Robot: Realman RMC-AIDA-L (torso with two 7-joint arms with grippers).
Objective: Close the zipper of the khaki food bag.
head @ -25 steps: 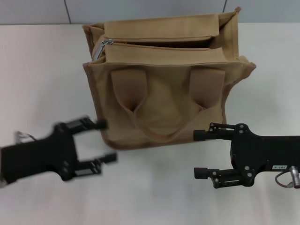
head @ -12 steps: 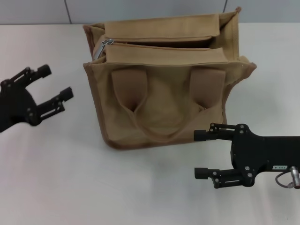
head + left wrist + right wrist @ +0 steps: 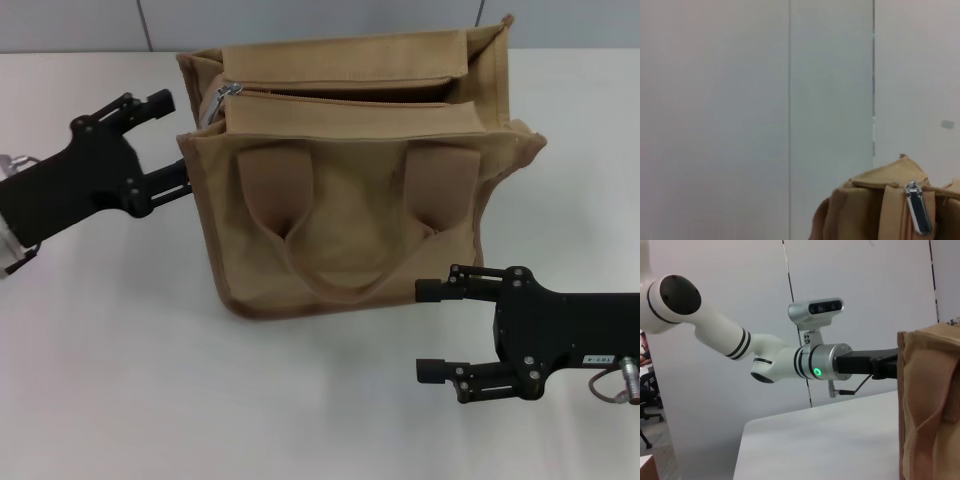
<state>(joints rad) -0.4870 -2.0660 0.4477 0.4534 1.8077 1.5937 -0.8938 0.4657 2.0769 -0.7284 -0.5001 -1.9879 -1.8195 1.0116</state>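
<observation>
Left pincer [image 3: 165,140], fingers apart, hovering just left of the khaki food bag's [image 3: 350,230] pull tab [image 3: 212,106]; zipper [image 3: 340,95] running rightward; right pincer [image 3: 432,330] idling open.

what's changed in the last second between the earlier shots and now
The left gripper, open, moved from low in front of the khaki food bag away from the robot, up along the bag's left side, ending beside its top left corner near the zipper pull. Nothing was grasped. The bag, zipper and right gripper stayed put.
</observation>
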